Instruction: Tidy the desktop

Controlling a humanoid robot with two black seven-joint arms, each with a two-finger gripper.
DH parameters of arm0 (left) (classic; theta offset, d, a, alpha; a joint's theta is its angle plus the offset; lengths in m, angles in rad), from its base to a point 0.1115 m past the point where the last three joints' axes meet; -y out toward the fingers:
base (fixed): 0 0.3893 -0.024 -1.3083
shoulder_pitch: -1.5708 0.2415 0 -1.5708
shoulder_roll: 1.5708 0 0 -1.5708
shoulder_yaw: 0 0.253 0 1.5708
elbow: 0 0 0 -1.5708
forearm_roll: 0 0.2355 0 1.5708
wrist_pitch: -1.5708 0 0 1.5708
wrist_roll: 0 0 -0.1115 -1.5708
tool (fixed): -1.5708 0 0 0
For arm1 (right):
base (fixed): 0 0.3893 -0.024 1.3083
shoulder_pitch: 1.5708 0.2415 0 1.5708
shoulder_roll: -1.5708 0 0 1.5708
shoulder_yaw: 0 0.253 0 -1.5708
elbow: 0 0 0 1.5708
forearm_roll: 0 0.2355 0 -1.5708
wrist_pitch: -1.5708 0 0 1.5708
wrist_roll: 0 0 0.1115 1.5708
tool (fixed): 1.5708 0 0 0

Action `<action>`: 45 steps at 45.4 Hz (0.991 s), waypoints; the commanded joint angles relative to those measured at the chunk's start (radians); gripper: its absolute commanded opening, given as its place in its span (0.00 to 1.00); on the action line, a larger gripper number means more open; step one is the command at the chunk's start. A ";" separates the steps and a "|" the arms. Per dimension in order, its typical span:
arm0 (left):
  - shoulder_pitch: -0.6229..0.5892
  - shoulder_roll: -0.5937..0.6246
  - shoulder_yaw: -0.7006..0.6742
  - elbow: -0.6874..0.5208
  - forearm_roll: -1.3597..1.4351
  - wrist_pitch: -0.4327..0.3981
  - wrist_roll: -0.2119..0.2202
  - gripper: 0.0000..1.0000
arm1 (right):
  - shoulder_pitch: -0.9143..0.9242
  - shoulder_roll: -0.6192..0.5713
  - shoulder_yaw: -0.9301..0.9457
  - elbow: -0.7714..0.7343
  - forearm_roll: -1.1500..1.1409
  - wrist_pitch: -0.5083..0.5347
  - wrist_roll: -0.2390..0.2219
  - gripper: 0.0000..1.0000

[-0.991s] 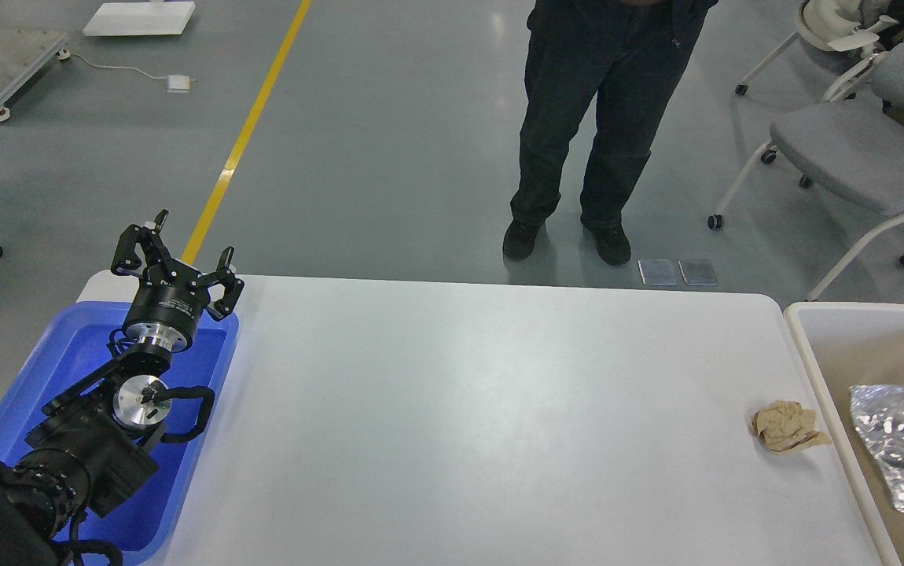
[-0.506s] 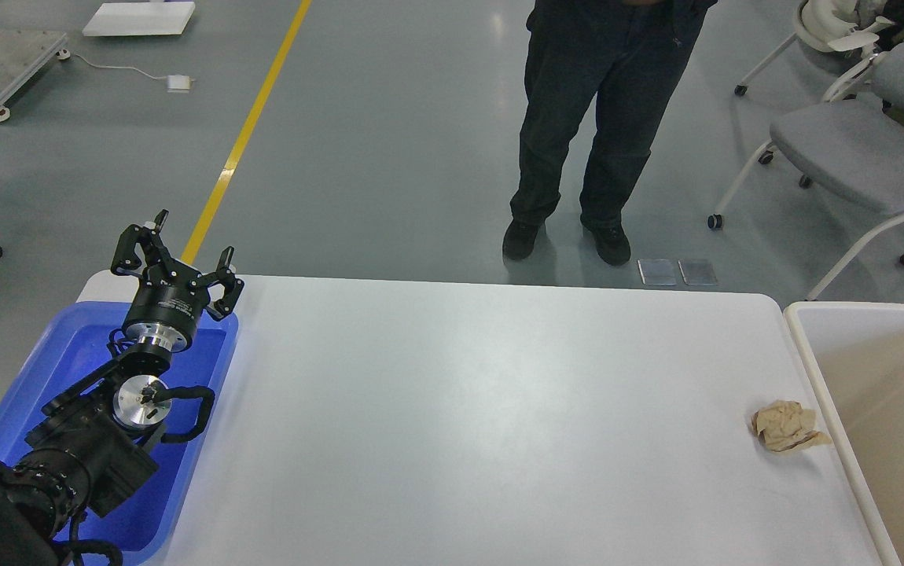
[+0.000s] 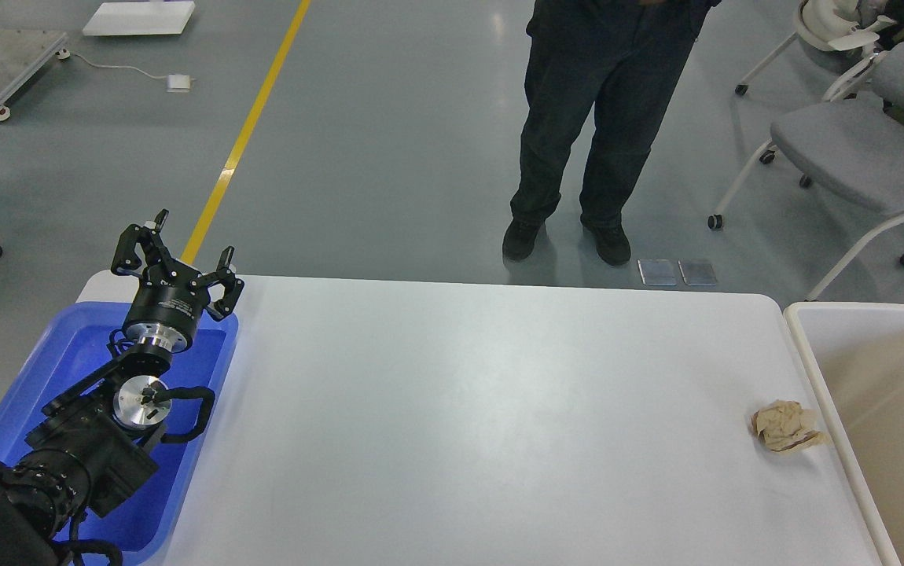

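The white desktop fills the middle of the head view. A crumpled ball of brown paper lies on it near the right edge, next to the beige bin. My left gripper is open and empty, raised above the far end of the blue tray at the desktop's left side. My right arm and its gripper are out of view.
A beige bin stands against the desktop's right edge; the part of its inside that shows holds nothing. A person in dark clothes stands beyond the far edge. Grey chairs stand at the far right.
A crumpled silver foil piece seen in the beige bin one second ago is gone from view. My left arm has not moved.
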 commanded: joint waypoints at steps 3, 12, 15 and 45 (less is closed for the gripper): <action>0.000 0.000 0.000 0.000 0.000 0.000 0.000 1.00 | 0.080 -0.075 0.218 0.228 0.051 0.006 0.000 1.00; 0.000 0.000 0.000 0.000 0.000 0.000 0.000 1.00 | 0.091 -0.117 0.347 0.440 0.106 0.013 -0.001 1.00; 0.000 0.000 0.000 0.000 0.000 0.000 0.000 1.00 | 0.101 -0.112 0.372 0.471 0.120 0.021 -0.004 1.00; 0.000 0.000 0.000 0.000 0.000 0.000 0.000 1.00 | 0.106 0.118 0.545 0.563 0.223 0.208 -0.004 1.00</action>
